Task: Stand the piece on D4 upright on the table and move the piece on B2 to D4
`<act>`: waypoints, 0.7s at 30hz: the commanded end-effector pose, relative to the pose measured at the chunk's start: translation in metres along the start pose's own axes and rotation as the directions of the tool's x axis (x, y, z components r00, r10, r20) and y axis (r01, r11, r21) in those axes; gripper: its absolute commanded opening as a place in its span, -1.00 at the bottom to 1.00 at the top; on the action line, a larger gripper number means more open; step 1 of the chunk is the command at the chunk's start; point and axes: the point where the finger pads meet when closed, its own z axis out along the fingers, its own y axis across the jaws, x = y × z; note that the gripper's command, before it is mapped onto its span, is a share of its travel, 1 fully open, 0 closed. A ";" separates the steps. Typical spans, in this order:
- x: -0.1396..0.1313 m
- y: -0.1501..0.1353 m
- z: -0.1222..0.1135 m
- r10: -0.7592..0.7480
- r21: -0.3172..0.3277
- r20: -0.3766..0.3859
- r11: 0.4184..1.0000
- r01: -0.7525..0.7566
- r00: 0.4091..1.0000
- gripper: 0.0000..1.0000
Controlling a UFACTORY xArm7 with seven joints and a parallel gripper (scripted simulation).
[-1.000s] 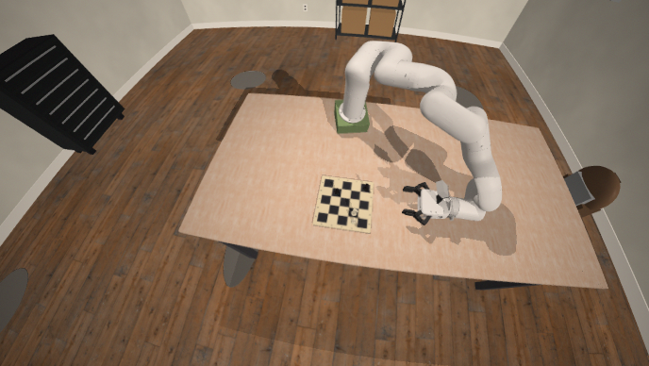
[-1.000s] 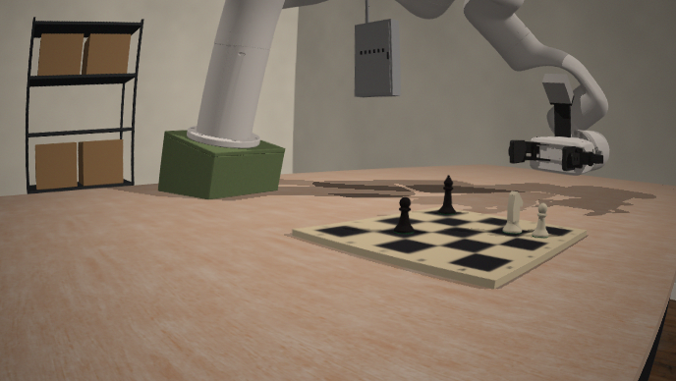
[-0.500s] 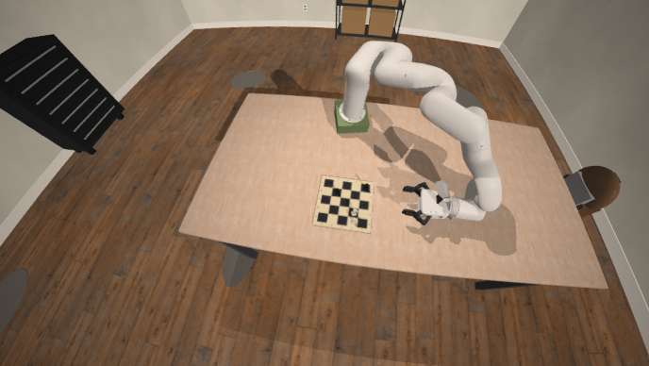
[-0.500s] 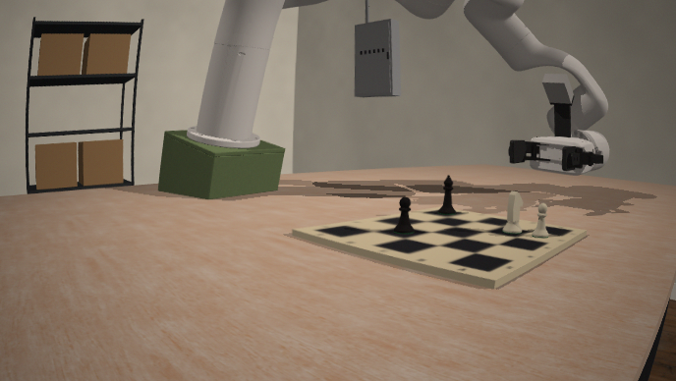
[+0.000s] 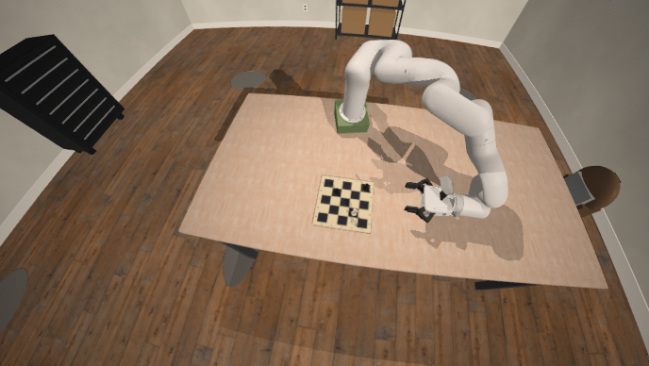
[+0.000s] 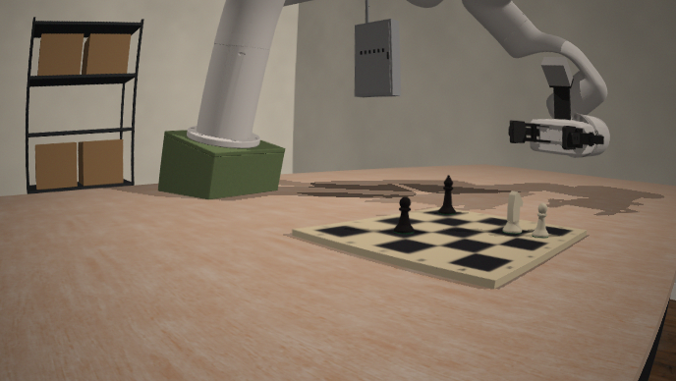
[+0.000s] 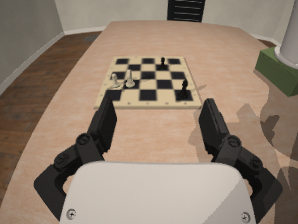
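Note:
The small chessboard [image 5: 343,203] lies on the table, left of my gripper [image 5: 408,197]. Four pieces all stand upright on it: a black pawn [image 6: 404,214], a black bishop [image 6: 447,194], a tall white piece [image 6: 513,212] and a white pawn [image 6: 541,221] next to it. The board's edge shows no letters or digits that I can read, so I cannot tell which squares they hold. My gripper [image 6: 513,133] is open and empty, held level above the table beside the board and pointing at it. In the wrist view the board [image 7: 148,82] lies ahead of the open fingers.
The green base block [image 5: 352,118] of the arm stands behind the board. A chair [image 5: 595,189] is at the table's right edge. A shelf with boxes [image 6: 81,105] stands by the far wall.

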 end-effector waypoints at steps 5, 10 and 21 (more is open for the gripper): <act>0.052 0.000 -0.004 0.004 0.002 0.006 1.000 -0.004 1.000 1.00; 0.062 0.000 -0.004 0.004 0.002 0.006 1.000 -0.004 1.000 1.00; 0.080 -0.025 0.021 0.072 -0.031 0.081 0.997 -0.070 0.994 1.00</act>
